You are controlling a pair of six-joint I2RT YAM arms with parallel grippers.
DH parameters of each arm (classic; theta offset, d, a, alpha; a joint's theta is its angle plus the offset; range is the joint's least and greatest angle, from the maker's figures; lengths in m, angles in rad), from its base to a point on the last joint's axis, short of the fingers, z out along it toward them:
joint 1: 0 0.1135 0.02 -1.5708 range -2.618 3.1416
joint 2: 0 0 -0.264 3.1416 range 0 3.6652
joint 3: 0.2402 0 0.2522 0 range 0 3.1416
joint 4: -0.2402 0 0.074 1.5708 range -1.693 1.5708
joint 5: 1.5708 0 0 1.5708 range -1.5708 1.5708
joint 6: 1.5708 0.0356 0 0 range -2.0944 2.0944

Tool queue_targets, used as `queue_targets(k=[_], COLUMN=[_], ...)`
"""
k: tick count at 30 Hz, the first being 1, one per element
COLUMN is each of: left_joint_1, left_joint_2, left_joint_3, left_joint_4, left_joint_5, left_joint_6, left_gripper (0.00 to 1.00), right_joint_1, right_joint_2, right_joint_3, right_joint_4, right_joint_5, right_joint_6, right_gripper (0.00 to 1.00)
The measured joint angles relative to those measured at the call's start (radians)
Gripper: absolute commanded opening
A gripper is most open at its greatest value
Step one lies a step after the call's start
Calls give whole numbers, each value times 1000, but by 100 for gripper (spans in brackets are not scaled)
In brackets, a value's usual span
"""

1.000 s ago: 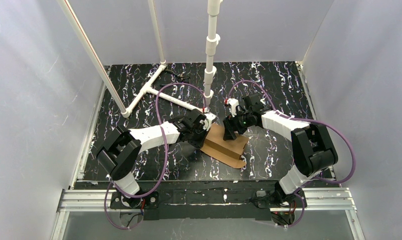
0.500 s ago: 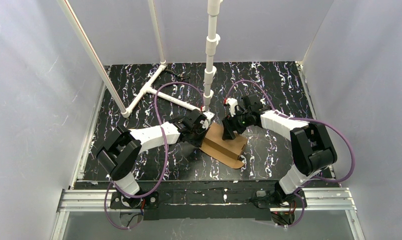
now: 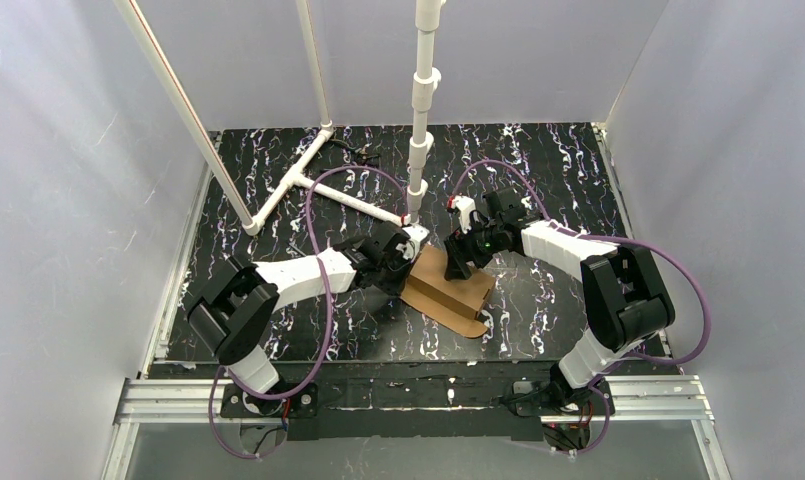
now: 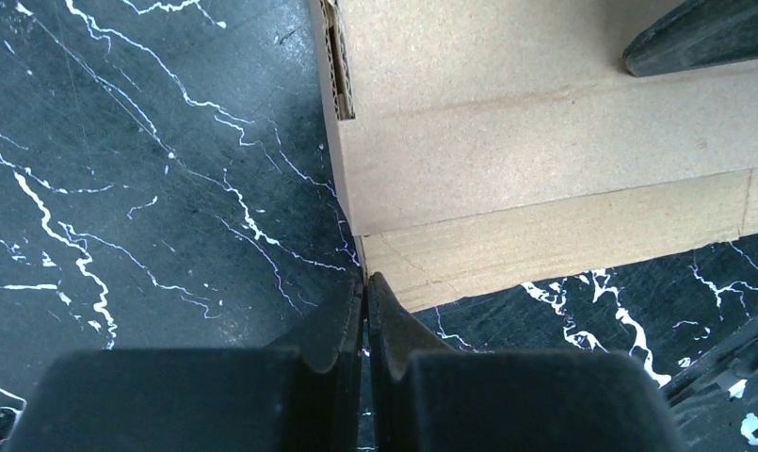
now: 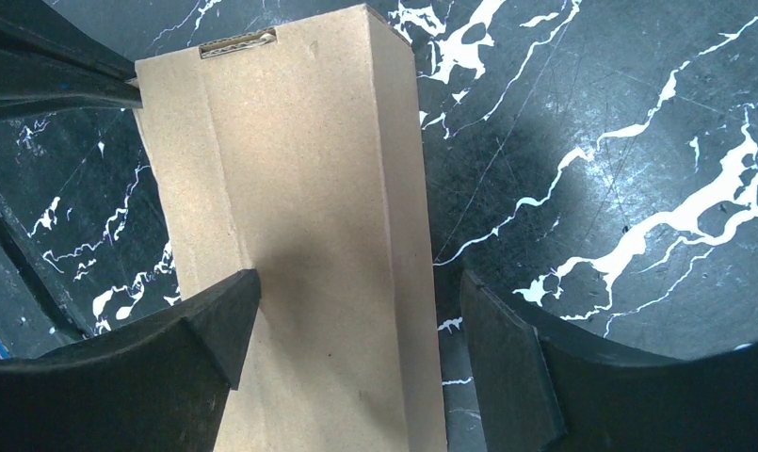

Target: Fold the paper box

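One black, white-veined surface (image 3: 278, 180) carries everything, and one paper box (image 3: 448, 290) lies on it, partly folded into a long brown cardboard shape, with corrugated ends showing at its cut edges

Beyond the paper box stands one frame of white pipes (image 3: 421, 100); its upright post rises just past the box's far end, and its T-shaped foot lies on the surface further left of the box

Two arms flank the paper box, the left arm (image 3: 298, 272) on its left and the right arm (image 3: 578, 250) on its right, each trailing one of two purple cables (image 3: 328, 300)

Two tools are at the box, apart from each other. The right tool (image 5: 356, 282) is spread wide across the paper box: one finger hangs over the cardboard face, the other stands just off the box's long edge above the bare surface; whether either presses on the cardboard cannot be told

The left tool (image 4: 365, 282) is closed, its fingers pressed flat together with nothing seen between them, and their tips sit right at a corner of the box's lower flap
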Motion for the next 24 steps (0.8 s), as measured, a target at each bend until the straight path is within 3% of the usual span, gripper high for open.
queue_targets(k=[24], left_joint_1=[1], left_joint_2=[-80], left_joint_3=[-149], left_joint_4=[156], left_joint_5=[31], left_joint_6=[-29], left_gripper=[0], right_joint_1=[7], right_joint_2=[8], right_joint_3=[5], right_joint_4=[-5], right_joint_5=[-2], right_joint_6=[3], right_gripper=[83])
